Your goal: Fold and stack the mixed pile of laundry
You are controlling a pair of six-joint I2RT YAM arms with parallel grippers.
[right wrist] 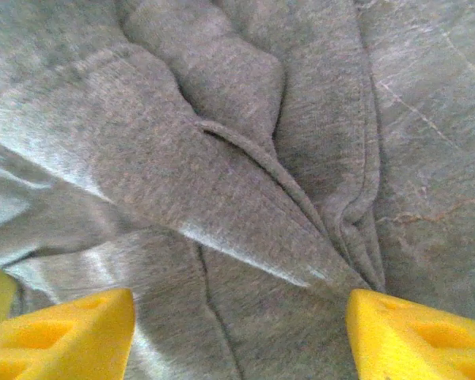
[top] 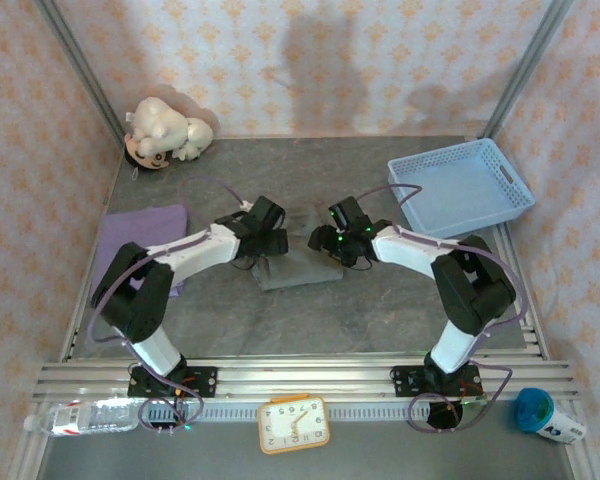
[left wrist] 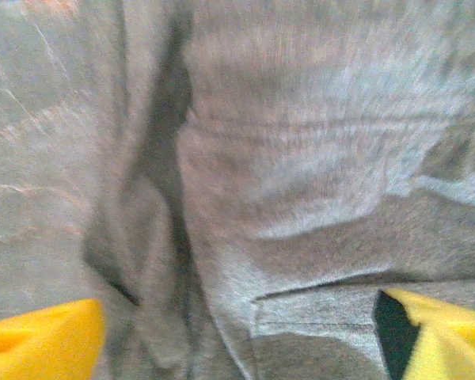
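Over grey shirt (top: 298, 270), grippers (top: 277, 243) (top: 324, 241) face-to-face (both open)

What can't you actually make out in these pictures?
Grey shirt: top view, the left arm and right arm cover its ends, so its outline is unclear.
Purple shirt: top view, the left arm hides its near corner; any print is too small to see.
Grey shirt's folds: left wrist view, smeared by blur.
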